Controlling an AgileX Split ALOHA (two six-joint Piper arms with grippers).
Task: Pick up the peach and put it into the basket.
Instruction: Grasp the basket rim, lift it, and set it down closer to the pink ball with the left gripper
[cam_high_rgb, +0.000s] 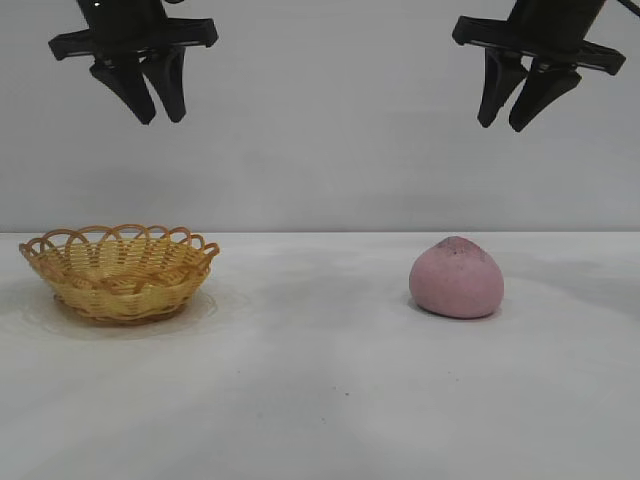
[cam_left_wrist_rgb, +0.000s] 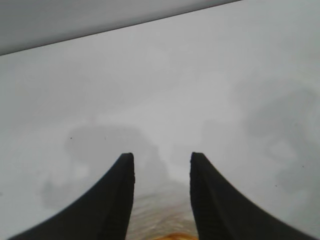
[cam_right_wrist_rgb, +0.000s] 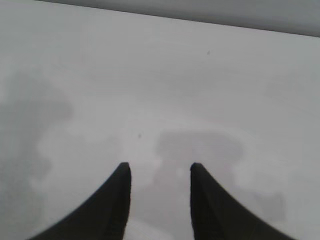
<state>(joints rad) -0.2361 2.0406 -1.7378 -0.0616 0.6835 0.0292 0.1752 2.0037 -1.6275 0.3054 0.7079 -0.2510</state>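
Note:
The dull pink peach (cam_high_rgb: 456, 279) sits on the white table at the right. The wicker basket (cam_high_rgb: 118, 270), tan with an orange-brown looped rim, stands at the left and holds nothing. My left gripper (cam_high_rgb: 162, 117) hangs high above the basket, open and empty; a sliver of the basket (cam_left_wrist_rgb: 172, 236) shows between its fingers in the left wrist view, where the gripper (cam_left_wrist_rgb: 161, 156) points at bare table. My right gripper (cam_high_rgb: 502, 124) hangs high above and slightly right of the peach, open and empty. The right wrist view shows the gripper (cam_right_wrist_rgb: 159, 165) over bare table; the peach is out of that view.
The white table (cam_high_rgb: 300, 380) runs to a plain grey wall behind. Open table lies between the basket and the peach.

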